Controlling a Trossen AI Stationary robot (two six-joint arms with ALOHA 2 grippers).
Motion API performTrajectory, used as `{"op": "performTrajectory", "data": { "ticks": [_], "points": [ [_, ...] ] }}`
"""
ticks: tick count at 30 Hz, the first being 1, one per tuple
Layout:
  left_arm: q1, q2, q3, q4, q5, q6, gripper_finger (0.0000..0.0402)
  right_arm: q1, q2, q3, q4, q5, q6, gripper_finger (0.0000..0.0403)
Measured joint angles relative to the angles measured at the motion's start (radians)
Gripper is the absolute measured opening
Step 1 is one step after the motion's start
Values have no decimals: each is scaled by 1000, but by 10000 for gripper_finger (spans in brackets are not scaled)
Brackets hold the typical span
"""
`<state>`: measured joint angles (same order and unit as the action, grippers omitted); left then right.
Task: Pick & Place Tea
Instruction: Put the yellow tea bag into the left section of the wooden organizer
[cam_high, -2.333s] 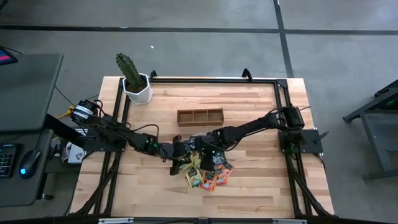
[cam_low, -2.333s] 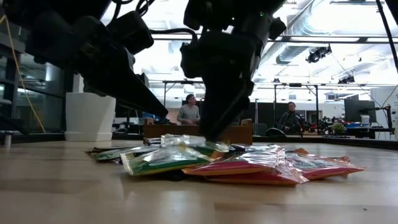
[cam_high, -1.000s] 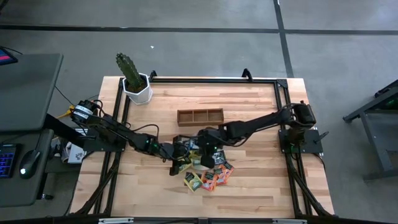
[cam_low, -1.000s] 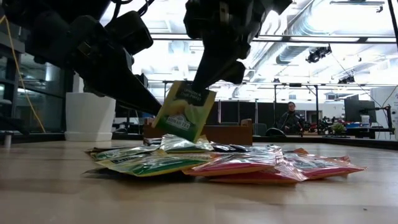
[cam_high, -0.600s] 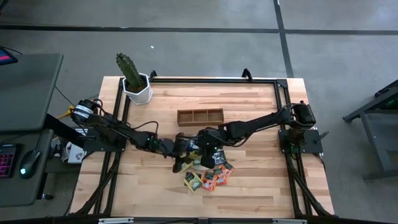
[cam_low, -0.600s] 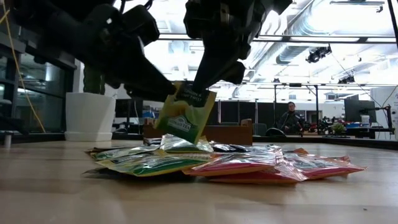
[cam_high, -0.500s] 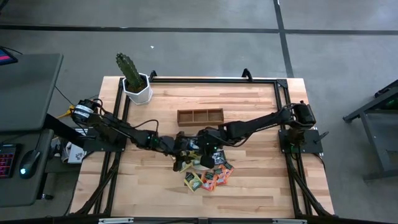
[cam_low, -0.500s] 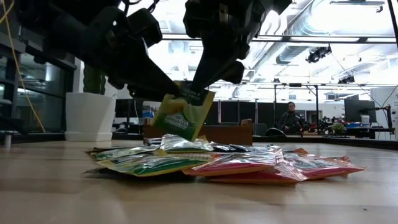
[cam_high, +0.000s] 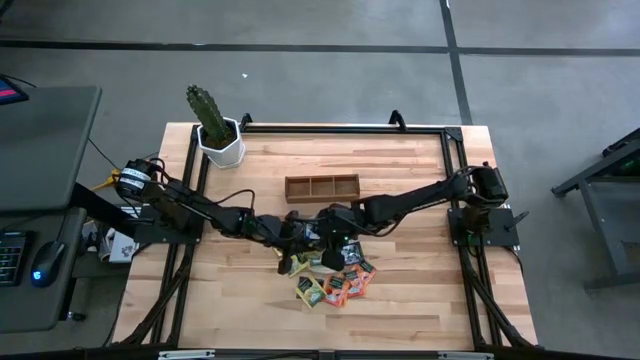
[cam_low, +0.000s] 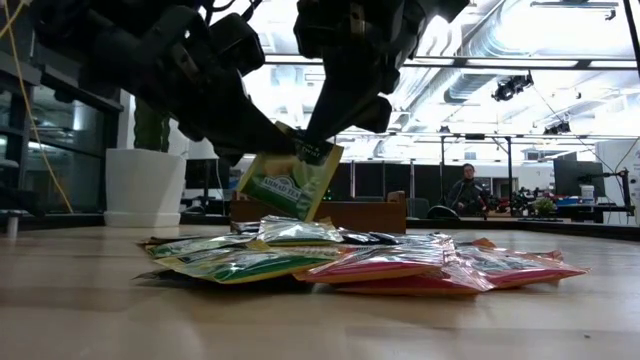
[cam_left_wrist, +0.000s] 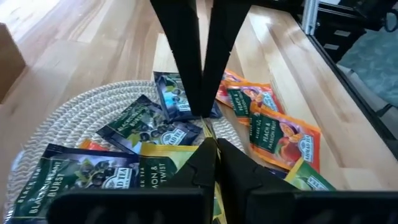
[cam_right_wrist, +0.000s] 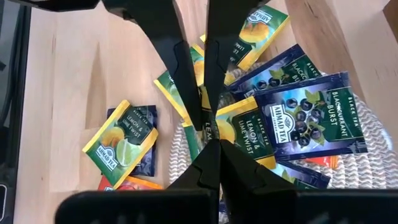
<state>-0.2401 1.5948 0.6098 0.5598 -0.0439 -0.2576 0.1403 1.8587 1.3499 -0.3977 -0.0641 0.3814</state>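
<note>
One yellow-green tea sachet (cam_low: 290, 185) hangs tilted above the pile, and both grippers are shut on its upper edge. My left gripper (cam_low: 268, 137) reaches it from the table's left. My right gripper (cam_low: 326, 135) comes down on it from above. Each wrist view shows the sachet only edge-on, between that arm's own shut fingers and the other arm's fingers. Several other sachets (cam_low: 400, 265), green, dark blue and orange-red, lie flat on and beside the round woven mat (cam_left_wrist: 74, 118). My left gripper pinches the sachet's upper edge near its left corner (cam_low: 274, 143) between its two fingers. The fingers slant down from the table's left. The sachet hangs below them, clear of the pile. My right gripper pinches the same upper edge at the right corner (cam_low: 322, 150) between its two fingers, which slant down from above. The sachet hangs tilted beneath them and shows as a thin strip (cam_right_wrist: 205, 124) just ahead of its fingertips.
The brown three-compartment tray (cam_high: 321, 187) stands just beyond the grippers toward the far edge. A cactus in a white pot (cam_high: 217, 135) stands at the far left corner. People show in the room behind the table.
My left gripper has moved toward the table's right, up to the sachet hanging from my right gripper, and has taken hold of its upper edge. The sachet has tipped a little, its lower end swinging left. The pile stays as it was.
</note>
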Motion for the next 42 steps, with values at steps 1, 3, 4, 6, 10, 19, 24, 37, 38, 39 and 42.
{"op": "performTrajectory", "data": {
  "ticks": [1, 3, 4, 6, 10, 19, 24, 37, 38, 39, 42],
  "points": [
    [0, 0, 0, -1, 4, 6, 3, 0, 0, 0, 0, 3, 2, 0],
    [0, 0, 0, -3, -2, 14, 2, 0, 0, 0, -1, 7, 7, 0],
    [0, 0, 0, -4, -6, 18, 1, 0, 0, 0, -2, 9, 7, 0],
    [1, 0, 0, -5, -24, 18, 1, 0, -11, 0, -24, 34, 15, 0],
    [1, 0, 0, -27, -41, 17, 1, 0, -74, 0, -110, 134, 43, 0],
    [124, -57, -1, -43, 10, 99, 0, 0, -297, -57, -223, 264, 176, 50],
    [257, -191, -1, -116, 37, 221, 0, 6, -422, -233, -140, 289, 296, 112],
    [604, -361, -1, -256, 253, 426, 0, 29, -546, -571, 377, 212, 422, 181],
    [623, -354, -4, -248, 269, 431, 0, 29, -546, -574, 389, 212, 423, 181],
    [643, -347, -12, -237, 278, 432, 0, 29, -546, -576, 398, 212, 423, 181],
    [703, -343, -61, -158, 334, 407, 0, 29, -546, -577, 423, 214, 423, 181]
  ]
}}
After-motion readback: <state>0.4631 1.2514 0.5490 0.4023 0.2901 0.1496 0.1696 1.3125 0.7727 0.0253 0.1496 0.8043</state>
